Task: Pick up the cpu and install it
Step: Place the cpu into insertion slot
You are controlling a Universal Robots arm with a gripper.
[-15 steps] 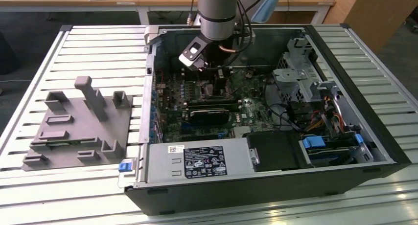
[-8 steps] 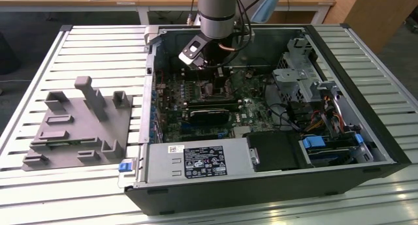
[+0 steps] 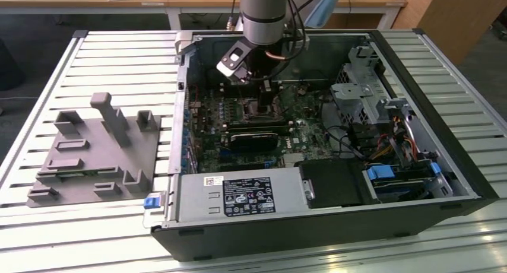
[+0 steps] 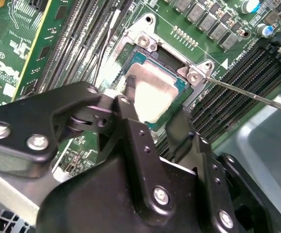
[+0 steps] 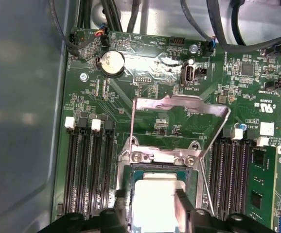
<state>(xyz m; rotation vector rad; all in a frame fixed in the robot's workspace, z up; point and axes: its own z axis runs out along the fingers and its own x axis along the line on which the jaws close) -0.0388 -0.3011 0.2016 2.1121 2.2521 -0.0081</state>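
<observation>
The cpu (image 5: 155, 196), a small silvery square chip, lies within the dark socket on the green motherboard; green socket edge shows around the cpu (image 4: 152, 94). My gripper (image 5: 152, 208) reaches down into the open computer case (image 3: 412, 184), and its black fingers (image 5: 182, 208) press against two opposite sides of the chip. In the second wrist view the gripper (image 4: 152, 104) hangs just over the socket. The socket's metal load plate (image 5: 179, 104) stands raised, and its thin lever (image 4: 247, 94) sticks out to one side. In the exterior view the gripper (image 3: 265, 98) sits over the socket (image 3: 262, 111).
A grey plastic tray (image 3: 95, 148) lies on the slatted table at the exterior view's left. Inside the case are a long black card (image 3: 253, 139), the power supply (image 3: 237, 196), a drive cage (image 3: 357, 95) and cables. Memory slots (image 5: 89, 165) flank the socket.
</observation>
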